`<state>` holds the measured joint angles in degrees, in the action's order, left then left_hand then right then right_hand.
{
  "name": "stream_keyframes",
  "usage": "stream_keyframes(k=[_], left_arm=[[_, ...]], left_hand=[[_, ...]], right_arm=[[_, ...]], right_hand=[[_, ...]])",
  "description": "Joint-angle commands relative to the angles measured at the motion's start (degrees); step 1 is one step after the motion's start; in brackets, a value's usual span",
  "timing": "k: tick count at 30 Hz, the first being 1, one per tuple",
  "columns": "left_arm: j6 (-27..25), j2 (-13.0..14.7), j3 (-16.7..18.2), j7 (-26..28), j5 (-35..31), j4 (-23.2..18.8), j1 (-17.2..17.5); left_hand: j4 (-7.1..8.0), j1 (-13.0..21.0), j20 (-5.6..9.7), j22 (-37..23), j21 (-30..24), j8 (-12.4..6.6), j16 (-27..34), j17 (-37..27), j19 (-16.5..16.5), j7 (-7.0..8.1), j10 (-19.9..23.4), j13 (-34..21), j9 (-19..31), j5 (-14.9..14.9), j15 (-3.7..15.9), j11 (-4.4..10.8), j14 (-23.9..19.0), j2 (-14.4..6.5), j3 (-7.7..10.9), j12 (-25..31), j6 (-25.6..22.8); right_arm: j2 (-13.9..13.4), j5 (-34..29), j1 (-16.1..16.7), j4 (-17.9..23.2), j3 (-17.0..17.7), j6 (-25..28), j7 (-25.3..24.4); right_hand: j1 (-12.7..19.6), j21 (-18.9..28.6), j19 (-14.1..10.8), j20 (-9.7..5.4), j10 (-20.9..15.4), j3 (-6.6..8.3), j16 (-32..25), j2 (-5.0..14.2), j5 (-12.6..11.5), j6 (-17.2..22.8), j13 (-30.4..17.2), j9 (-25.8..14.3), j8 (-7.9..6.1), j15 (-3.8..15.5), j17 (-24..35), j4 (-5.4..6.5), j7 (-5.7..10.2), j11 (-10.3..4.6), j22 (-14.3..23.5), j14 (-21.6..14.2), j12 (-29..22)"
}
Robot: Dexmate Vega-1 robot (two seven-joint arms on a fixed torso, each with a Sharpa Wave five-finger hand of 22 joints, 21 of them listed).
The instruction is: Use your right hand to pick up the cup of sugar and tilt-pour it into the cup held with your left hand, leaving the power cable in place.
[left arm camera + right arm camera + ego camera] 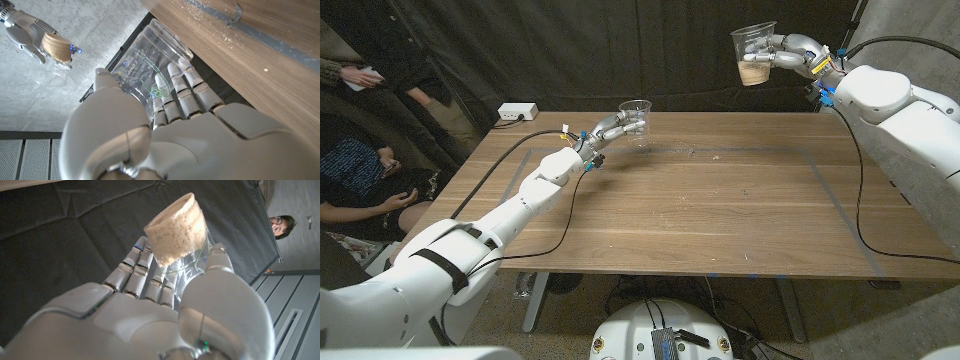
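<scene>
My right hand (pixel 790 52) holds a clear plastic cup of sugar (pixel 753 55) high above the table's far right side, roughly upright; the pale brown sugar fills its lower part. The right wrist view shows the sugar cup (pixel 176 230) gripped by my right hand (pixel 165 315) between fingers and thumb. My left hand (pixel 605 131) holds an empty clear cup (pixel 635 118) just above the far middle of the table. In the left wrist view the empty cup (pixel 150 65) lies against my left hand (pixel 165 130), with the sugar cup (pixel 54 47) seen far off.
A black power cable (pixel 525 160) runs along the wooden table (pixel 720 210) from a white power strip (pixel 517 113) at the far left corner. Another cable (pixel 860 190) hangs from the right arm. People sit at the left edge (pixel 360 150). Blue tape lines mark the tabletop.
</scene>
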<state>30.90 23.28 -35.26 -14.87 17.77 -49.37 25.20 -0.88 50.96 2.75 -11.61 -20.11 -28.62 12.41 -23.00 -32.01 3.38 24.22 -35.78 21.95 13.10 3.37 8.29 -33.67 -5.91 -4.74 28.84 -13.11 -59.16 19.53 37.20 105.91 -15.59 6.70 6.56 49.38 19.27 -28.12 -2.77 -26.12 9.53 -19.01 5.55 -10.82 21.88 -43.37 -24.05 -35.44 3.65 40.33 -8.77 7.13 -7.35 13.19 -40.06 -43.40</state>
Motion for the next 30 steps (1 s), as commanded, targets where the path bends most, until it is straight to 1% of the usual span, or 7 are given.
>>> stream_keyframes(k=[1, 2, 6, 14, 20, 27, 30], left_arm=[[0.6, 0.5, 0.0, -0.5, 0.0, -1.3, 1.0], [0.6, 0.6, 0.0, -0.4, 0.0, -1.7, 1.2], [0.4, 1.2, 0.2, -0.2, 0.0, -3.2, 2.1], [-0.2, 2.2, 0.5, 0.1, 0.2, -6.0, 3.8], [-0.6, 2.7, 0.7, -0.2, 0.5, -7.2, 4.5], [-0.7, 3.0, 0.8, -0.4, 0.6, -8.2, 5.2], [-0.6, 3.0, 0.8, -0.5, 0.7, -8.4, 5.4]], left_hand=[[-0.02, 0.3, 0.99, -0.1, 0.1, -0.35, 0.0, -0.3, 0.3, -0.20, 0.1, -0.1, 0.2, -0.4, 6.48, -0.10, -0.5, -0.4, -0.51, 0.3, -0.6], [-0.03, 0.3, 0.99, -0.1, 0.1, -0.34, 0.0, -0.4, 0.3, -0.22, 0.1, -0.1, 0.2, -0.4, 6.46, 0.10, -0.5, -0.4, -0.51, 0.3, -0.6], [-0.06, 0.4, 0.99, -0.1, 0.1, -0.35, -0.1, -0.4, 0.4, -0.22, 0.3, -0.1, 0.2, -0.4, 6.41, -0.11, -0.5, -0.4, -0.52, 0.4, -0.6], [-0.10, 0.4, 1.07, -0.1, 0.1, -0.40, -0.1, -0.5, 0.4, -0.16, 0.3, 0.0, 0.3, -0.5, 6.46, -0.10, -0.7, -0.4, -0.56, 0.4, -0.8], [-0.09, 0.4, 1.09, -0.1, 0.1, -0.46, -0.2, -0.5, 0.4, -0.28, 0.2, 0.0, 0.3, -0.6, 6.55, 0.11, -0.6, -0.4, -0.61, 0.5, -0.9], [-0.08, 0.4, 1.16, -0.1, 0.1, -0.41, -0.2, -0.6, 0.4, -0.30, 0.4, 0.0, 0.3, -0.6, 6.47, 0.00, -0.7, -0.4, -0.67, 0.6, -0.8], [-0.06, 0.4, 1.22, -0.1, 0.1, -0.41, -0.2, -0.6, 0.5, -0.18, 0.3, 0.0, 0.3, -0.6, 6.50, -0.09, -0.7, -0.4, -0.70, 0.6, -0.8]], right_arm=[[-0.3, -2.3, -6.1, 2.0, -3.7, 2.8, 6.4], [-0.2, -2.4, -6.6, 2.1, -4.0, 3.0, 6.9], [0.3, -3.1, -8.3, 2.3, -5.4, 3.3, 9.1], [1.5, -3.8, -10.4, 2.4, -7.5, 3.9, 12.1], [2.6, -4.4, -11.9, 2.1, -9.1, 4.4, 14.0], [3.6, -5.1, -13.3, 1.7, -10.6, 5.0, 15.9], [3.8, -5.4, -13.7, 1.7, -11.1, 5.2, 16.5]], right_hand=[[0.2, 0.4, -0.7, -5.05, -0.7, 1.22, 0.3, 0.69, 0.2, 0.6, -0.2, -0.2, -0.08, 9.84, 0.2, 0.79, 0.10, 0.20, 0.2, -0.8, -0.3], [0.2, 0.4, -0.7, -5.03, -0.7, 1.25, 0.3, 0.71, 0.2, 0.6, -0.1, -0.2, -0.07, 9.85, 0.2, 0.78, 0.08, 0.24, 0.2, -0.8, -0.3], [0.2, 0.4, -0.7, -5.03, -0.8, 1.29, 0.3, 0.71, 0.2, 0.7, -0.1, -0.2, -0.03, 9.83, 0.2, 0.77, 0.09, 0.08, 0.2, -0.8, -0.2], [0.1, 0.4, -0.7, -4.96, -0.8, 1.37, 0.5, 0.72, 0.3, 0.8, -0.1, -0.2, 0.04, 9.82, 0.2, 0.82, 0.03, 0.11, 0.2, -0.8, -0.2], [0.1, 0.4, -0.7, -4.98, -0.7, 1.47, 0.5, 0.75, 0.3, 0.9, -0.3, -0.2, 0.13, 9.84, 0.3, 0.79, -0.02, 0.21, 0.2, -0.9, -0.1], [0.0, 0.4, -0.6, -4.92, -0.7, 1.56, 0.6, 0.80, 0.3, 1.0, -0.3, -0.3, 0.20, 9.82, 0.3, 0.83, 0.11, 0.00, 0.3, -0.9, 0.0], [0.0, 0.4, -0.6, -4.92, -0.9, 1.59, 0.7, 0.82, 0.3, 1.1, -0.2, -0.3, 0.20, 9.81, 0.3, 0.85, 0.12, 0.20, 0.3, -0.9, 0.0]])
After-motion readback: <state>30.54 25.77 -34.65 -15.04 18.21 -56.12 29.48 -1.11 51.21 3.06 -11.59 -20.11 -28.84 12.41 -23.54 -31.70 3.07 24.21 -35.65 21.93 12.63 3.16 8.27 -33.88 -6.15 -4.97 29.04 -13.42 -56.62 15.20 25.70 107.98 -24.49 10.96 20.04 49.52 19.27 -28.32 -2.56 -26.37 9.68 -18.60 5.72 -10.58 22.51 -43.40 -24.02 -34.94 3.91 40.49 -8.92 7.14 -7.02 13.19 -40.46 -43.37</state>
